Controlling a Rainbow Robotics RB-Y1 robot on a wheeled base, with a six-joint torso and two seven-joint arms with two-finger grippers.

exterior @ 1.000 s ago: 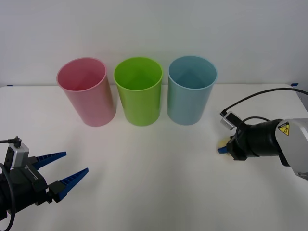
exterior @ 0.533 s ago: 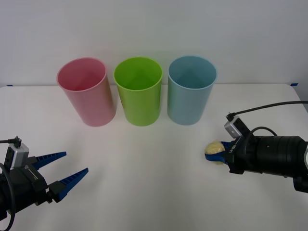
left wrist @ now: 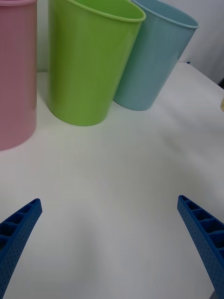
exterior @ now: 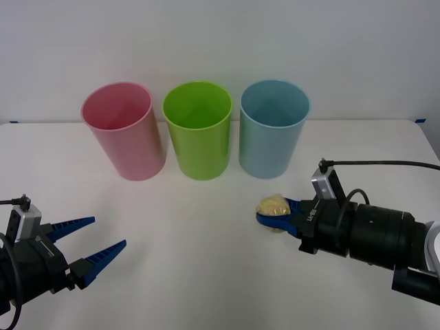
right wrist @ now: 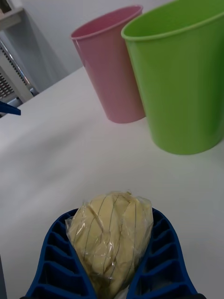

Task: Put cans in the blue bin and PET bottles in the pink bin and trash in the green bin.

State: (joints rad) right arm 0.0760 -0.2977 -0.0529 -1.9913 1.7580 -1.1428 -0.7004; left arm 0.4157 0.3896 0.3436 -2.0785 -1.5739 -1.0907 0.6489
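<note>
Left gripper is held above the near left corner of the table, fingers spread wide and holding nothing. The left wrist view shows its two blue fingers at the two corners with bare table between them. Judgement: this arm is parked out of the working lane so the other can cross in front of the bins.

Three bins stand upright in a row at the back of the table, mouths up and unobstructed: pink bin on the left, green bin in the middle, blue bin on the right. Neighbours stand just beside one another. All three interiors look empty from the front view.

Right gripper reaches in from the right, arm roughly level, fingertips in front of the blue bin's base and near it. Its fingers are closed around the trash, a pale-yellow wrinkled wad. The right wrist view shows the trash cradled between the two ribbed fingers, wrapped in a clear crinkled film, protruding past the tips. The wad is clear of the table.

Trash belongs in the green bin, which lies ahead of the wrist camera with the pink bin beyond it. Judgement: the next move needs height, since the load sits well below the green rim.
</note>
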